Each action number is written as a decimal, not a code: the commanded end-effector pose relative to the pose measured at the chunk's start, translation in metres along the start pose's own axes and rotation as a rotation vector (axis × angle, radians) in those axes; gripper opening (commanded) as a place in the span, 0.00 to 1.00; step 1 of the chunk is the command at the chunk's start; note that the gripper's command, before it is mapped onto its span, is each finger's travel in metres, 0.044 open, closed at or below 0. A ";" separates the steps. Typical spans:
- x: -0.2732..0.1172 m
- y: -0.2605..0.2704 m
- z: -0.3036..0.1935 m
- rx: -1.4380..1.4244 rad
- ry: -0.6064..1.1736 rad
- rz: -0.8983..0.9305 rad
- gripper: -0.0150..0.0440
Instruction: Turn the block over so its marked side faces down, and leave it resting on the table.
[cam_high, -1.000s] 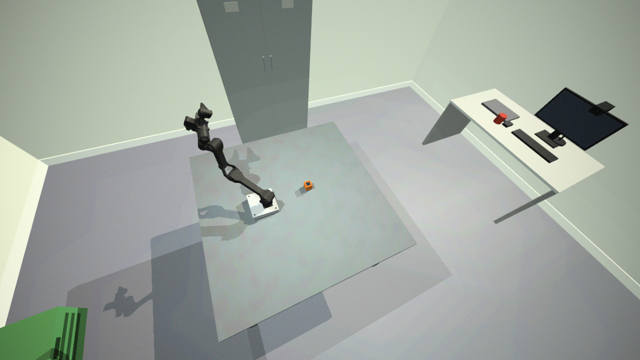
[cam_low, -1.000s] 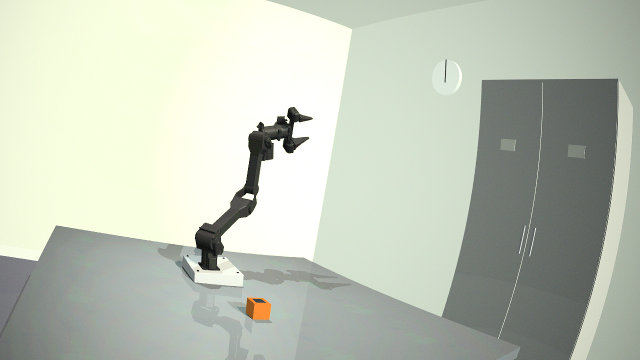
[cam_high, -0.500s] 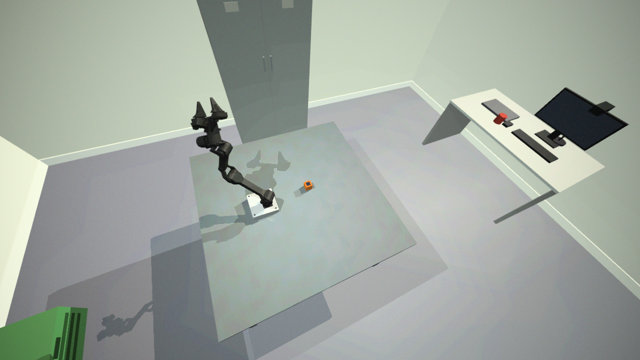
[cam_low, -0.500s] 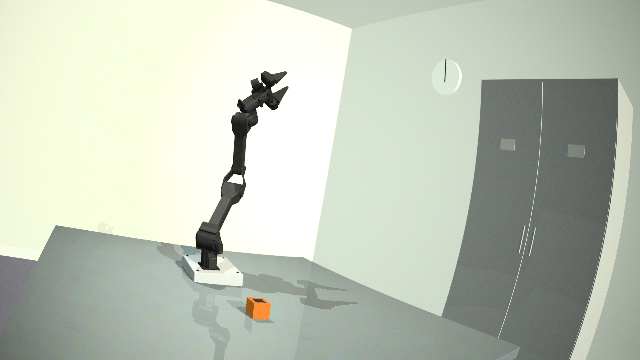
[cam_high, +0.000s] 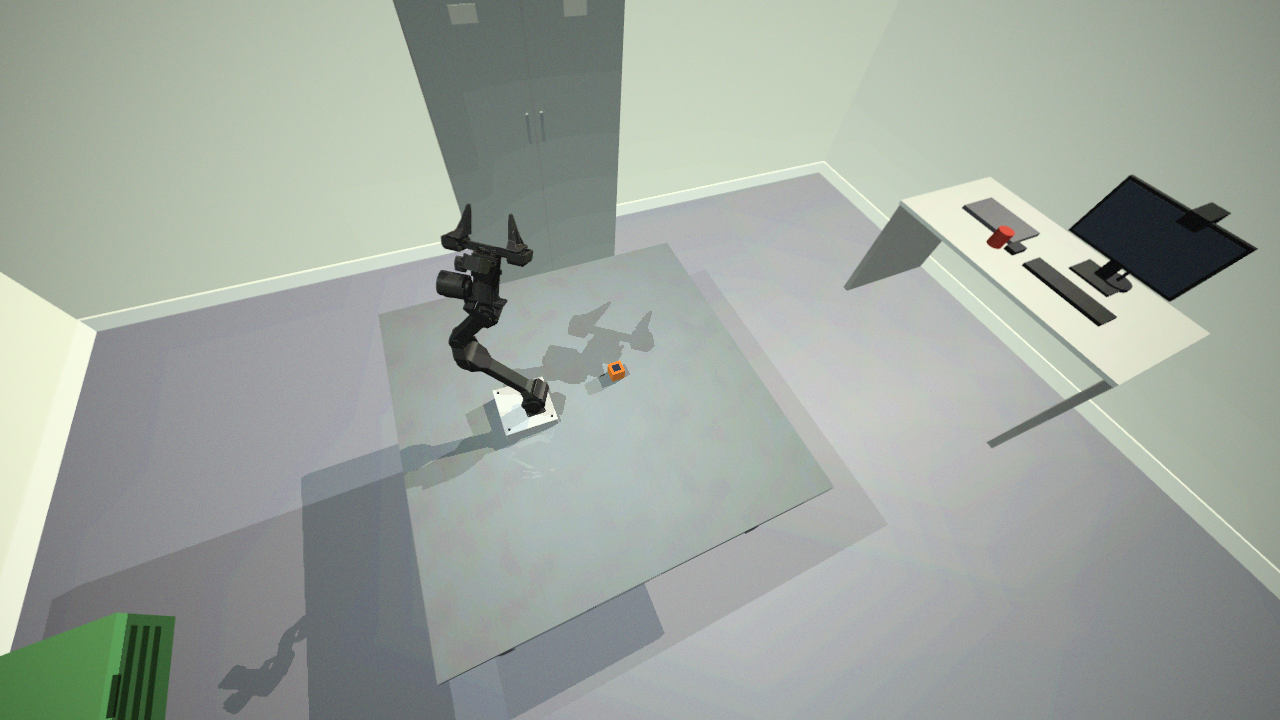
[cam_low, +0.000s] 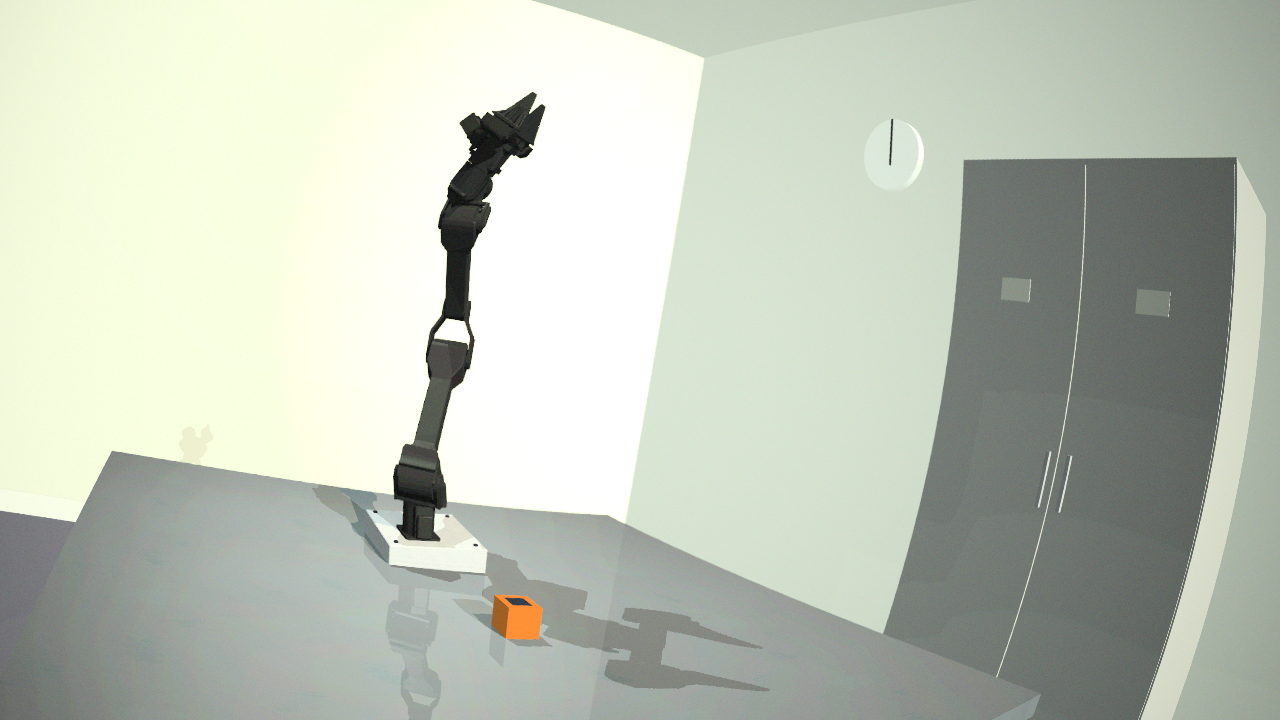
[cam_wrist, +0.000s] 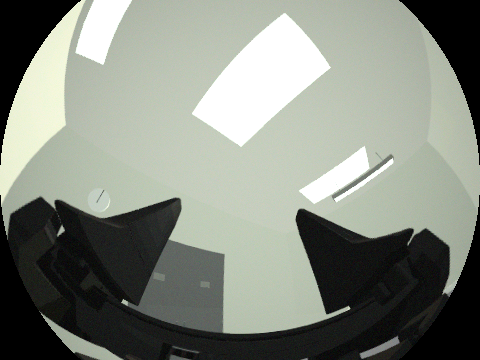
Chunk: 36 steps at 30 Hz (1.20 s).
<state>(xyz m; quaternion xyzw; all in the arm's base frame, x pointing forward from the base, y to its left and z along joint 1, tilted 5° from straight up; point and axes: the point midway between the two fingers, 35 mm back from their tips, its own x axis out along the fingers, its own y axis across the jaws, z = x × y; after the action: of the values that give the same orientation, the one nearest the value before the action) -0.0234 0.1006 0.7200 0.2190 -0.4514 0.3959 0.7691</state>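
The orange block (cam_high: 616, 370) (cam_low: 517, 619) rests flat on the grey table (cam_high: 626, 501) (cam_low: 223, 573), near the arm's base. Its dark square mark (cam_high: 615, 368) (cam_low: 518, 601) is on the top face. My gripper (cam_high: 490, 211) (cam_low: 538, 100) (cam_wrist: 240, 211) is wide open, with nothing between its fingers. It is raised high above the table on the nearly upright arm, far from the block, and points upward. The wrist view shows the ceiling and walls beyond the fingers; the block is not in that view.
The arm stands on a white base plate (cam_high: 514, 419) (cam_low: 438, 557) beside the block. A tall grey cabinet (cam_high: 572, 161) (cam_low: 1011, 402) stands beyond the table. A white desk (cam_high: 1154, 335) with a monitor (cam_high: 1163, 237) and a red cup (cam_high: 1000, 237) is off to the right in the top view.
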 end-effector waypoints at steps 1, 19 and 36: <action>-0.001 -0.068 -0.003 0.038 -0.005 -0.147 1.00; -0.066 -0.310 -0.117 0.173 0.252 -0.791 1.00; -0.217 -0.393 -0.318 0.247 0.966 -1.247 1.00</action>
<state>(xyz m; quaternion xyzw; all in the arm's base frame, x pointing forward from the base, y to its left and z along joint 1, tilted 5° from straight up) 0.3832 -0.0101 0.4404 0.3528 0.0884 0.0169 0.9314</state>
